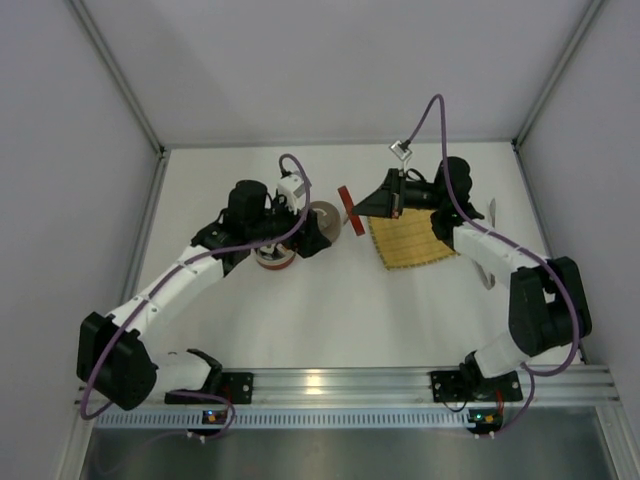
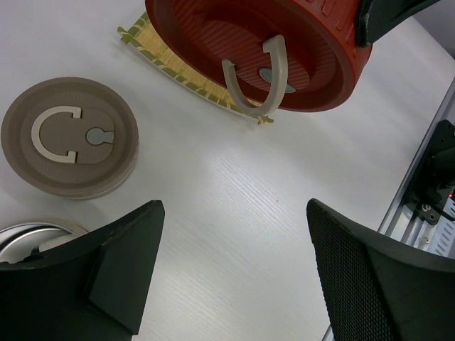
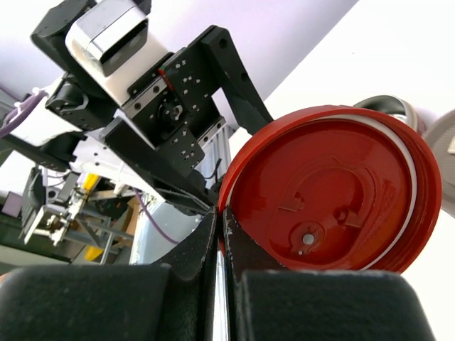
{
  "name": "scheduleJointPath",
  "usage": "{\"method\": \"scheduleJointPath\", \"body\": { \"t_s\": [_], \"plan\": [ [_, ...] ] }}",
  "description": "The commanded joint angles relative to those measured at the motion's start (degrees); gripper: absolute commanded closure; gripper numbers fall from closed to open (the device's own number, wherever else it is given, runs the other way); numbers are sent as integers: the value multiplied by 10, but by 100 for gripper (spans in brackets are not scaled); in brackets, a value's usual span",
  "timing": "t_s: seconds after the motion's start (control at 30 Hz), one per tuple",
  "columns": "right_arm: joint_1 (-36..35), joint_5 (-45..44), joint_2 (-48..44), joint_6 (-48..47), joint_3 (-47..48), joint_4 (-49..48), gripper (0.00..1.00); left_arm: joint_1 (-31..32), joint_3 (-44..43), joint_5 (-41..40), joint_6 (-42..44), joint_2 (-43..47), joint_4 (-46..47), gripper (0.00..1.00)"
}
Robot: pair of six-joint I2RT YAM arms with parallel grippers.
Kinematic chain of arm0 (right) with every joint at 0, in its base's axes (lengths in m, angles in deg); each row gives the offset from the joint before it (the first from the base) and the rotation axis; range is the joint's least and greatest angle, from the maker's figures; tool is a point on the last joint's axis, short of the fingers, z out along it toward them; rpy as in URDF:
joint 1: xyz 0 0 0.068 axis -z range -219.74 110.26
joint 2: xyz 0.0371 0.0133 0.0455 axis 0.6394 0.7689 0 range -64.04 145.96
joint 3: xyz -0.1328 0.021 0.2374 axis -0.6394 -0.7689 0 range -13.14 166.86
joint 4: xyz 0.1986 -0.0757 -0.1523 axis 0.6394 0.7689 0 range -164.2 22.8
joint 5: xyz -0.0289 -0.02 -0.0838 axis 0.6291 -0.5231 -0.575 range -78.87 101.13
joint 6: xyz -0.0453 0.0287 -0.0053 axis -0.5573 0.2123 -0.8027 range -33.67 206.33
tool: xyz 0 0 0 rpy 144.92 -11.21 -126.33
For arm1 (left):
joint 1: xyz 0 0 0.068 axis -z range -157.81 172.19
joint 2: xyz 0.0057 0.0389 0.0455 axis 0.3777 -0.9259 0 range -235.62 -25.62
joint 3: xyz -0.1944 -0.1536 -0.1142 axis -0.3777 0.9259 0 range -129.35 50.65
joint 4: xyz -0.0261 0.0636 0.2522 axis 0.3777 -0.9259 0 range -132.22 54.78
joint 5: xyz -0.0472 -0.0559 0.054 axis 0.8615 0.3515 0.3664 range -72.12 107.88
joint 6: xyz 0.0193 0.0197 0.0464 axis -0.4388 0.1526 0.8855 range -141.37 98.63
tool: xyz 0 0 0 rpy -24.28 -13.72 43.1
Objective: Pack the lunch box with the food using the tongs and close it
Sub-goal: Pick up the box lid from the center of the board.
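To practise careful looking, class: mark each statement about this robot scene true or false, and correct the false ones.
1. The right claw is shut on the rim of the red lid. True.
2. The red lid lies flat on the bamboo mat. False: it is held up on edge, off the mat.
3. The beige lid lies flat on the table. True.
4. The left claw grips the beige lid. False: it is open, holds nothing, and is apart from that lid.
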Motion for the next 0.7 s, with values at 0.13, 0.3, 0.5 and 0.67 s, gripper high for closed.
{"method": "scheduleJointPath", "body": {
  "t_s": [0.13, 0.3, 0.5, 0.67],
  "plan": [
    [-15, -31, -40, -69, 9, 60, 100, 45, -43, -27, 51, -27, 23, 14],
    [-25, -35, -44, -74, 9, 76, 100, 50, -60, -16, 49, -39, 29, 16],
    [-35, -28, -48, -60, 2, 65, 100, 59, -70, -18, 48, -51, 32, 18],
    [-40, -21, -51, -26, -12, 32, 100, 60, -74, -28, 45, -58, 37, 20]
  ]
}}
